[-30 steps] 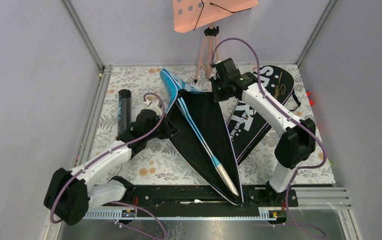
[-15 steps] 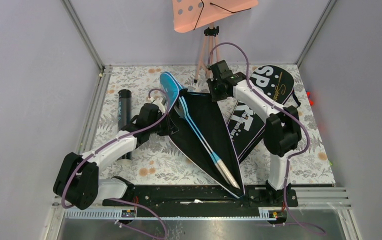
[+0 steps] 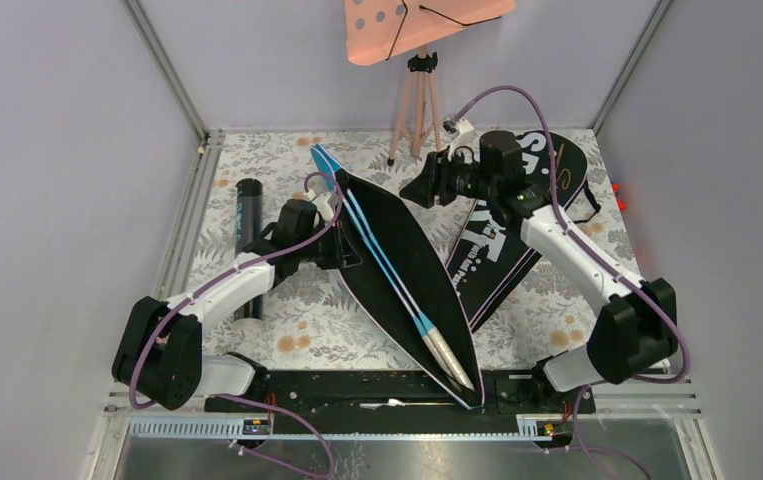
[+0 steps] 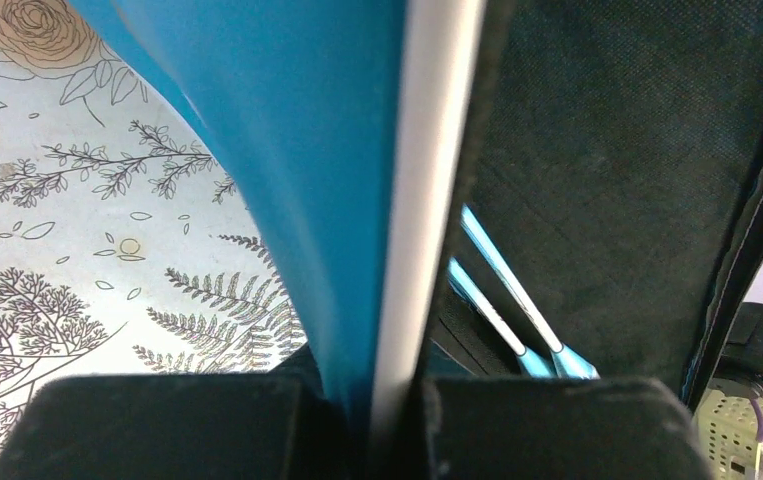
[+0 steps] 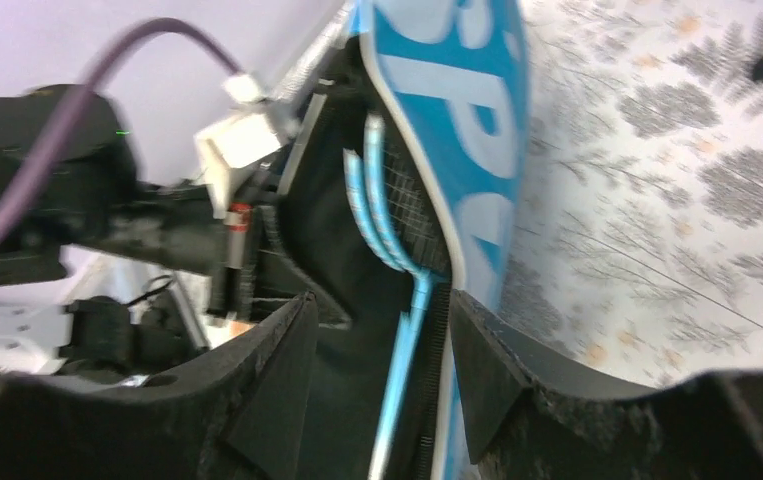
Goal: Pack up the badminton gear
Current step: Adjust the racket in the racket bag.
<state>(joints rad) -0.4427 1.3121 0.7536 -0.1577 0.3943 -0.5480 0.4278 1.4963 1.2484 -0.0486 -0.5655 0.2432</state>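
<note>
Gripping the blue bag [image 4: 287,150] is the left pincer [image 4: 382,400].

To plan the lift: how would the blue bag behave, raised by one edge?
Likely floppy: the blue SPORT bag curves where the left gripper pinches it. The rackets could slide out: it gapes open along its length.

Rackets [image 3: 389,265] in open bag [image 3: 412,235], tube [image 3: 247,215] left of it, second bag [image 3: 484,255] right

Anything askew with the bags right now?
The blue bag stands open on edge, pinched at its rim by the left tool; the right tool is open beside it. Its narrow end, with the racket handles, overhangs the base rail.
</note>
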